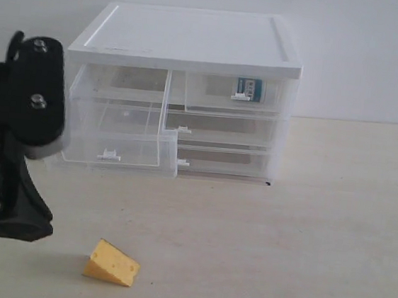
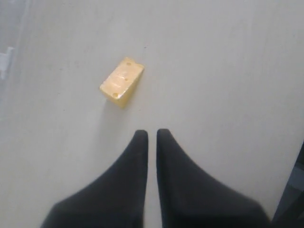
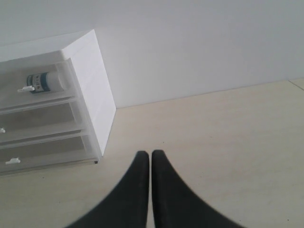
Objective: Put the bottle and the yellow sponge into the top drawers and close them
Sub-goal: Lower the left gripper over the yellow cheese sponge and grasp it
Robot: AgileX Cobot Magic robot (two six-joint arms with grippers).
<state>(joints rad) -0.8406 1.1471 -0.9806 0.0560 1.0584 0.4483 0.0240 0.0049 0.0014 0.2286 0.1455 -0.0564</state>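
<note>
Since the left gripper (image 2: 152,134) is hovering over the front-left part of the bench (image 1: 303,238) with its fingers nearly pressed together and pinching nothing, it is probably lining up for a pickup and will need to spread first. Just ahead of it, the yellow sponge (image 1: 112,262) is lying flat near the front edge, left of centre. Its tall back is facing the left edge, its slope is dropping toward the right, and its long axis is running roughly left-right at a slight skew.

Toward the back edge, the cabinet (image 1: 189,38) is standing with the left top drawer (image 1: 116,122) pulled out and holding nothing, likely waiting for the sponge. The right top drawer (image 1: 212,93) is sitting pushed in, with the bottle (image 1: 249,88) lying on its side inside. The bottle's long axis is running parallel to the drawer front, and its cap seems to be pointing toward the right edge, so that half is looking done.

Right of the cabinet, the right gripper (image 3: 150,154) is hanging over bare bench, fingers pressed together, carrying nothing, seemingly parked clear.
</note>
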